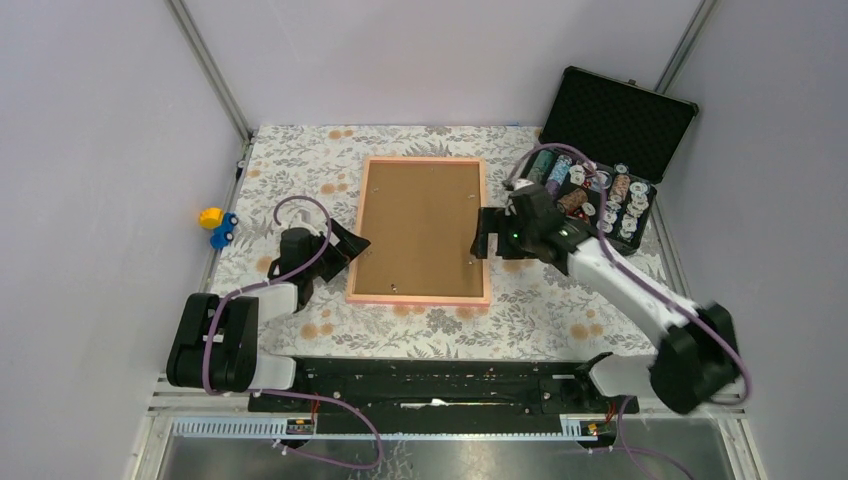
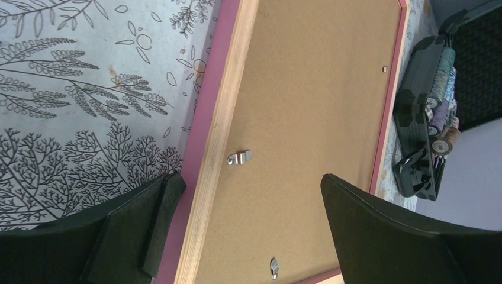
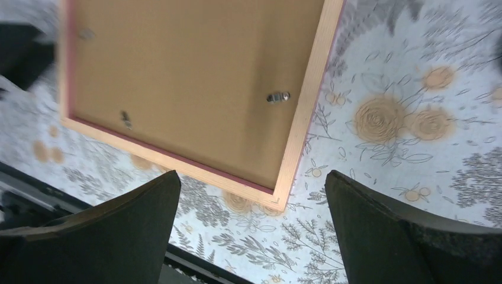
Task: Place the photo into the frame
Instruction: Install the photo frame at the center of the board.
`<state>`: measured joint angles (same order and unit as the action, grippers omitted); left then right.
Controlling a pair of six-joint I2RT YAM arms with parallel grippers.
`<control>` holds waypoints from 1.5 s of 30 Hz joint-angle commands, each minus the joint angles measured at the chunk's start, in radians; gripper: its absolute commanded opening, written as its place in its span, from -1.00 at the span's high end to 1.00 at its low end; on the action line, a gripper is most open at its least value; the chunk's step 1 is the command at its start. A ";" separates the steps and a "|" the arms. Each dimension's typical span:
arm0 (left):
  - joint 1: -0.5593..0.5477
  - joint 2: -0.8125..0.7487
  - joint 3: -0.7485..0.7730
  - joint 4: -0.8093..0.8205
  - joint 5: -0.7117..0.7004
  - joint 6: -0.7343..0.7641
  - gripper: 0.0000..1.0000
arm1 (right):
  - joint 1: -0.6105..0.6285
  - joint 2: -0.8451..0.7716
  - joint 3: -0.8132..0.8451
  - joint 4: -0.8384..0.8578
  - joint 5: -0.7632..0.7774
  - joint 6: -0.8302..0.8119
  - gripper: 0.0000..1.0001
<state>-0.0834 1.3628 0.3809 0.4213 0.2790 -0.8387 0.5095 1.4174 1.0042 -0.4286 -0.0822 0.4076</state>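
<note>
The salmon-pink frame (image 1: pixel 420 297) lies face down in the middle of the table, and its brown backing board (image 1: pixel 420 225) fills it. The photo is hidden. My left gripper (image 1: pixel 345 245) is open at the frame's left edge. In the left wrist view the left gripper (image 2: pixel 248 189) straddles the frame's wooden rim (image 2: pixel 222 118), with a metal clip (image 2: pixel 240 158) between its fingers. My right gripper (image 1: pixel 485 235) stands open at the frame's right edge. In the right wrist view the right gripper (image 3: pixel 251 177) hangs above the frame's near corner (image 3: pixel 278 198), holding nothing.
An open black case (image 1: pixel 620 120) holding rows of chips (image 1: pixel 600 195) stands at the back right, close behind the right arm. A small yellow and blue toy (image 1: pixel 216 226) lies off the table's left edge. A black rail (image 1: pixel 440 385) runs along the near edge.
</note>
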 commanded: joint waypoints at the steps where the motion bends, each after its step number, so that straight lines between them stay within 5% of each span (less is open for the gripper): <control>1: -0.003 0.000 -0.009 0.117 0.071 0.006 -0.97 | -0.003 -0.209 -0.114 0.134 0.134 0.096 -0.99; 16: -0.004 -0.041 -0.062 0.178 0.073 -0.024 -0.97 | -0.009 0.305 0.255 -0.125 0.162 0.297 -0.94; 27: -0.070 -0.141 -0.083 0.134 -0.054 0.004 -0.97 | 0.025 0.520 0.355 -0.204 0.186 0.480 -0.28; 36: -0.078 -0.138 -0.078 0.128 -0.063 0.008 -0.97 | 0.050 0.511 0.299 -0.188 0.174 0.466 -0.02; 45: -0.082 -0.111 -0.060 0.120 -0.056 0.013 -0.97 | 0.068 0.467 0.274 -0.162 0.157 0.381 -0.17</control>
<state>-0.1604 1.2415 0.3000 0.5095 0.2321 -0.8421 0.5491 1.9297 1.2987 -0.5838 0.0895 0.8280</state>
